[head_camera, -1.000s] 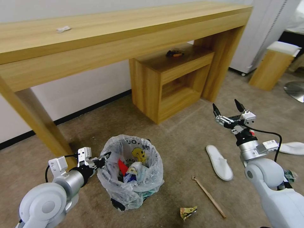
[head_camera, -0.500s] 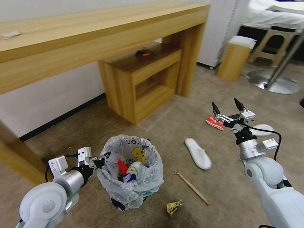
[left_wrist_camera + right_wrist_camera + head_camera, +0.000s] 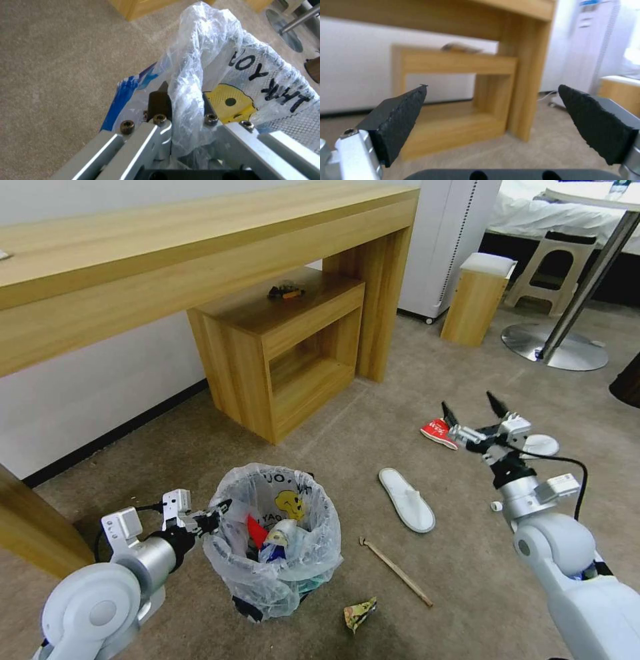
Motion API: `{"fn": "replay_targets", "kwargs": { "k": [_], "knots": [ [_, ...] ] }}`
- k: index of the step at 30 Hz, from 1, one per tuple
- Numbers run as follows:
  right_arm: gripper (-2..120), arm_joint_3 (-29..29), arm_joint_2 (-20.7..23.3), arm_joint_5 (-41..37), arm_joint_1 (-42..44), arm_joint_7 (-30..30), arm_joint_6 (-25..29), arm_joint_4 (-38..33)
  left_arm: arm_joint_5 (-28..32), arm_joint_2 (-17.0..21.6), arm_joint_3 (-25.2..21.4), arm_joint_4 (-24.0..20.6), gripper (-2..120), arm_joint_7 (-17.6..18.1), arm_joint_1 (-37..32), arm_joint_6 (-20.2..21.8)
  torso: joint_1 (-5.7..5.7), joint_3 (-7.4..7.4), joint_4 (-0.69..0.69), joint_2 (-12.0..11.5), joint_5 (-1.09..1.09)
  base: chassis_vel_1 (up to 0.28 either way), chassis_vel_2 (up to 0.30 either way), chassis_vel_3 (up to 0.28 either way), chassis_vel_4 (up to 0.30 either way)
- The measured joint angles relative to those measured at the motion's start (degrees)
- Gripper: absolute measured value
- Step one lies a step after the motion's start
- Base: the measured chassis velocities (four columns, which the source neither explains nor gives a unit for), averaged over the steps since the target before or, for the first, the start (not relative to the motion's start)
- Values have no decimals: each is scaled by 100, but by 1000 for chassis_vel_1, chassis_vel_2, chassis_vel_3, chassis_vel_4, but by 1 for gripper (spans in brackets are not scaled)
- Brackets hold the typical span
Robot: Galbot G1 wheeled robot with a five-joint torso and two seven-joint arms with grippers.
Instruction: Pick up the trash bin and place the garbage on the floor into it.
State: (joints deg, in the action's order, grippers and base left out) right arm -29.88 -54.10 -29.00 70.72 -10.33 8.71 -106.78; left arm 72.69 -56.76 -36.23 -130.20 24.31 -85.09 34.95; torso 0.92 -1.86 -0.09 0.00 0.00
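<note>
From the head camera, lower left, the left tool [image 3: 217,511] is gripping the trash bin [image 3: 273,540] by its rim; the right tool [image 3: 475,413], spread wide, is hanging at centre right above the floor [image 3: 373,447]. In the left wrist view, the bag is bunching between its jaws.

A hotel-like bedroom: beige carpet [image 3: 373,400], a long wooden counter [image 3: 200,253] against the wall, a white-sheeted bed [image 3: 533,213], and a slipper [image 3: 407,500] on the floor.

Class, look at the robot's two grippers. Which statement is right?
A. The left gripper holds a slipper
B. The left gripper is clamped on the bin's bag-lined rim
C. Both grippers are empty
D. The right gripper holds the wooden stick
B: the left gripper pinches the trash bin at its bagged rim, while the right gripper hangs open and empty.
</note>
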Motion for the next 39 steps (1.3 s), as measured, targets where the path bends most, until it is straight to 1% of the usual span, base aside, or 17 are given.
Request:
{"fn": "replay_targets", "kwargs": {
  "k": [6, 8, 10, 12, 13, 14, 17, 18, 21, 22, 24, 30, 33, 34, 36, 38, 39],
  "knots": [
    [100, 209, 122, 198, 71, -295, -364, 80, -10, 14, -69, 23, 3, 8, 7, -8, 0, 0, 0, 0, -1, 0, 0, 0, 0],
    [100, 420, 184, 313, 58, -411, -533, 183, -28, 25, -115, 60, 3, 8, 5, -11, 0, 0, 0, 0, 0, 0, 0, 0, 0],
    [100, 611, 214, 554, -30, -676, -578, 355, -49, 33, -177, 127, 3, 8, 6, -21, 0, 0, 1, 0, 0, 0, 0, 0, 0],
    [100, 665, 217, 625, -61, -762, -578, 408, -53, 33, -197, 150, 3, 8, 7, -29, 0, 0, 2, 0, -1, 0, 0, 0, 0],
    [100, 784, 228, 756, -132, -992, -578, 540, -55, 29, -245, 198, 3, 8, 9, -44, 0, 0, 1, 0, 0, 0, 0, 0, 0],
    [100, 784, 228, 756, -132, -992, -578, 540, -55, 29, -245, 198, 3, 8, 9, -44, 0, 0, 1, 0, 0, 0, 0, 0, 0],
    [100, 1105, 247, 1210, -367, -1649, -340, 997, -23, -46, -345, 256, 3, 12, 17, -71, 0, 0, 2, 0, -1, 0, 0, 0, 0],
    [100, 1105, 247, 1210, -367, -1649, -340, 997, -23, -46, -345, 256, 3, 12, 17, -71, 0, 0, 2, 0, -1, 0, 0, 0, 0],
    [100, 1284, 249, 1676, -622, -2629, 68, 1561, 4, -80, -359, 249, 3, 16, 17, -74, 0, 0, 0, 0, -1, 0, 0, 0, 0],
    [100, 1284, 249, 1676, -622, -2629, 68, 1561, 4, -80, -359, 249, 3, 16, 17, -74, 0, 0, 0, 0, -1, 0, 0, 0, 0],
    [100, 1407, 235, 1975, -800, -3139, 235, 1944, 8, -81, -359, 249, 3, 17, 24, -74, 0, 0, 1, 0, 0, 0, 0, 0, 0],
    [100, 1533, 160, 2255, -1007, -3663, 401, 2386, 13, -81, -353, 319, 3, 17, 81, -74, 0, 0, 0, 0, 0, 0, 0, 0, 0],
    [100, 1557, 105, 2401, -1125, -4228, 511, 2624, 28, -85, -322, 329, 3, 17, 110, -74, 0, 0, 1, 0, 0, 0, 0, 0, 0],
    [100, 1557, 105, 2401, -1125, -4228, 511, 2624, 28, -85, -322, 329, 3, 17, 110, -74, 0, 0, 1, 0, 0, 0, 0, 0, 0],
    [100, 1547, 55, 2575, -1198, -4694, 618, 2757, 30, -99, -290, 327, 3, 17, 121, -73, 0, 0, 0, 0, 0, 0, 0, 0, 0],
    [100, 1537, 12, 2712, -1258, -4984, 679, 2842, 29, -107, -262, 313, 3, 17, 122, -68, 0, 0, 1, 0, 0, 0, 0, 0, 0],
    [100, 1537, 12, 2712, -1258, -4984, 679, 2842, 29, -107, -262, 313, 3, 17, 122, -68, 0, 0, 1, 0, 0, 0, 0, 0, 0]
  ]
}}
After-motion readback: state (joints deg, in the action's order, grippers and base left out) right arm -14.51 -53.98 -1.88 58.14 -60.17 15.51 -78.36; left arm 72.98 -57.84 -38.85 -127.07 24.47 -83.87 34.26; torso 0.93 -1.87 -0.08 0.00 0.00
